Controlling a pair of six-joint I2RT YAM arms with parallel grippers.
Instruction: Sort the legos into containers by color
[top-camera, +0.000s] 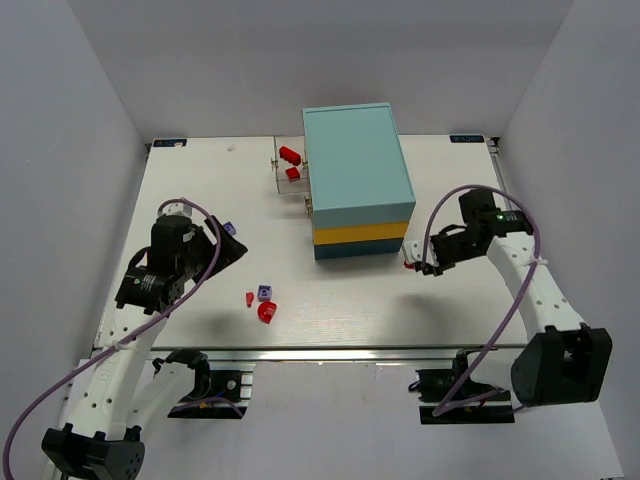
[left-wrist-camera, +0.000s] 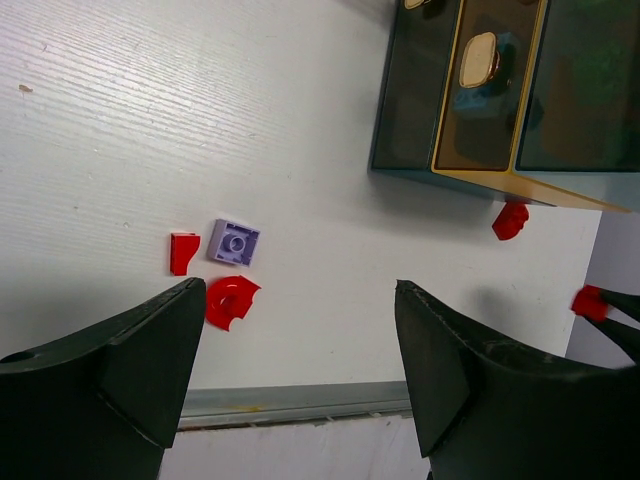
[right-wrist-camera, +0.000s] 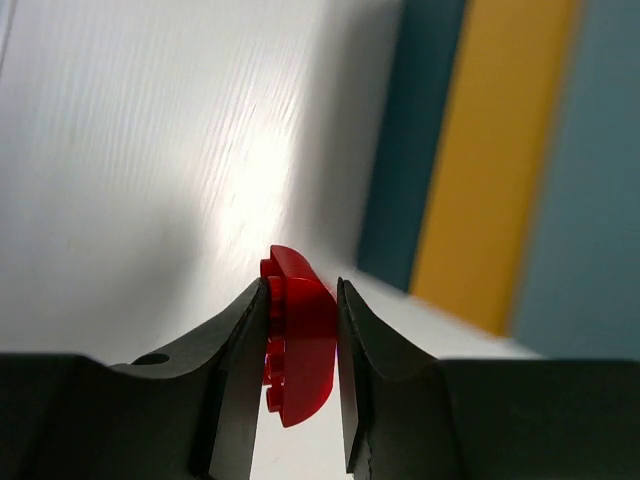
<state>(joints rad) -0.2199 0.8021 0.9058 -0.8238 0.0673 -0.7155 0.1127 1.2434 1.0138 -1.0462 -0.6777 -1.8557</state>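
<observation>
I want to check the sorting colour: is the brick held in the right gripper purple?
No, the right gripper pinches a red brick between its two fingers.

White surface (top-camera: 190, 185) with faint streaky grain, metal rail (top-camera: 330, 354) along the near edge. Plain pale grey walls (top-camera: 60, 90) stand left, back and right. Small blue labels (top-camera: 167, 143) at far corners. Even light, soft shadows.
</observation>
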